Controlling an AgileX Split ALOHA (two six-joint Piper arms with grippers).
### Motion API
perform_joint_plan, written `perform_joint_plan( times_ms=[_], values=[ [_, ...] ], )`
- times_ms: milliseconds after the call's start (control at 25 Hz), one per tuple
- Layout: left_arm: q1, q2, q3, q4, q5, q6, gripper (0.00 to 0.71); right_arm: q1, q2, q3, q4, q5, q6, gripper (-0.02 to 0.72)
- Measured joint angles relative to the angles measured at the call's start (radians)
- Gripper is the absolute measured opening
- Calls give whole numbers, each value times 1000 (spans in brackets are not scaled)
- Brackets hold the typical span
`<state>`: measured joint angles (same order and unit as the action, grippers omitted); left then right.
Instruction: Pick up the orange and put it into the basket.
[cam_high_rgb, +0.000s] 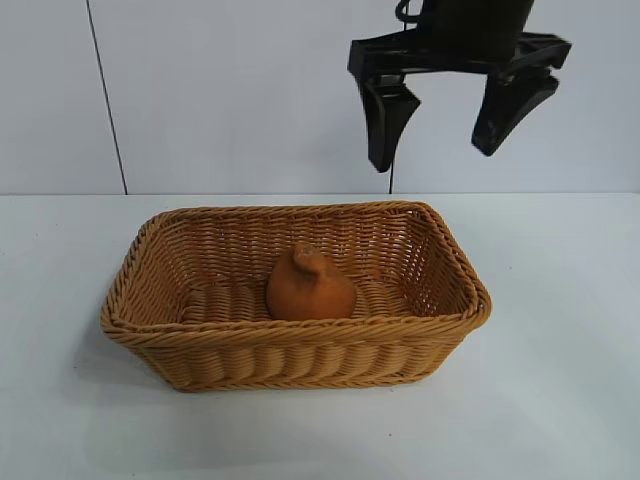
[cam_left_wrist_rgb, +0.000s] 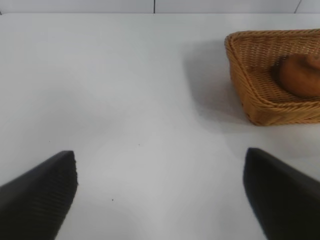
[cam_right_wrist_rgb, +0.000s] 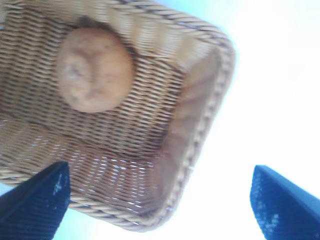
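The orange (cam_high_rgb: 310, 286) is a matte brownish-orange lump with a knobby tip. It lies on the floor of the tan wicker basket (cam_high_rgb: 300, 362), near the middle. It also shows in the left wrist view (cam_left_wrist_rgb: 299, 75) and the right wrist view (cam_right_wrist_rgb: 94, 69). My right gripper (cam_high_rgb: 435, 155) hangs open and empty, high above the basket's back right corner. In its own view the right gripper (cam_right_wrist_rgb: 160, 190) looks down on the basket's end wall (cam_right_wrist_rgb: 195, 125). My left gripper (cam_left_wrist_rgb: 160, 180) is open and empty over bare table, well apart from the basket (cam_left_wrist_rgb: 260, 100).
The basket stands on a white table (cam_high_rgb: 560, 400) with a white wall panel (cam_high_rgb: 250, 90) behind. Bare table surface lies all round the basket.
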<state>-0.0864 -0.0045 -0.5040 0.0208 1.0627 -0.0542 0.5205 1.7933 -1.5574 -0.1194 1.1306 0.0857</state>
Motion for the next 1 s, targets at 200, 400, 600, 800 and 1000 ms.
perform_joint_plan(
  times_ms=[200,400,600,800,1000],
  values=[
    [0,0,0,-4,0,0,643,-55,-6,0,-10,30,6,673],
    [0,0,0,-10,0,0,643,-235,-6,0,3,67,-8,673],
    [0,0,0,-10,0,0,643,-449,-6,0,79,72,-41,673],
    [0,0,0,-10,0,0,643,-538,-6,0,150,78,-79,673],
    [0,0,0,-10,0,0,643,-540,-19,18,174,78,-94,673]
  ],
)
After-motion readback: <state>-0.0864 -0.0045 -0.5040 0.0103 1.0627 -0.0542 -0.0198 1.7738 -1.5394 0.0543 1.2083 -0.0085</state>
